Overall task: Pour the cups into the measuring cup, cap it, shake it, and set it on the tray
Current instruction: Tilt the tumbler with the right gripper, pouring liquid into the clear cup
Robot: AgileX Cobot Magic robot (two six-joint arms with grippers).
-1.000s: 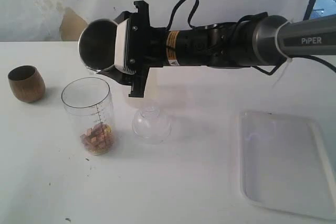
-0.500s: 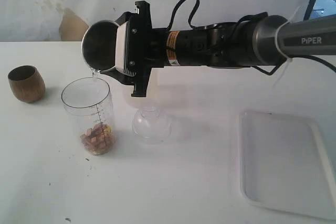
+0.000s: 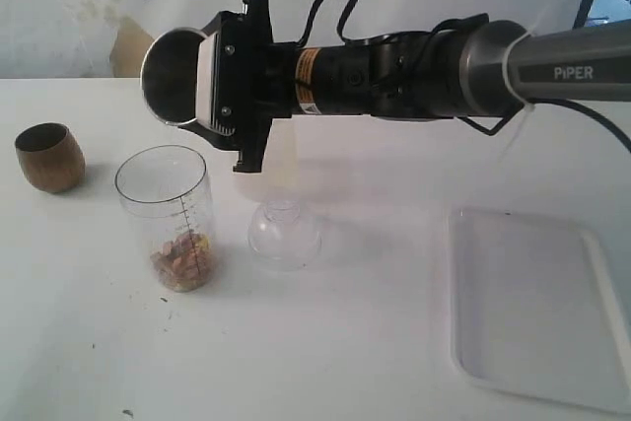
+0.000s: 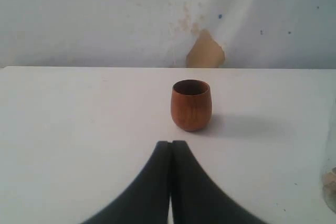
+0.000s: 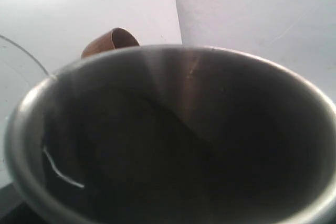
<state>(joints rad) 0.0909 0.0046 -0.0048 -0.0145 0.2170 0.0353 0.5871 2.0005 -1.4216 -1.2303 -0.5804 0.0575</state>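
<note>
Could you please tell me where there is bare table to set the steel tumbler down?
The widest bare table lies between the clear dome lid and the white tray; the strip on the camera's side of the measuring cup is also free. It is crowded around the measuring cup, between the lid and the wooden cup.

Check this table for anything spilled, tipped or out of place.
Nothing stands out. The steel tumbler is tipped on its side, but the right gripper holds it above the measuring cup. The pieces lie inside the measuring cup, no spill shows beside it, and the wooden cup stands upright.
</note>
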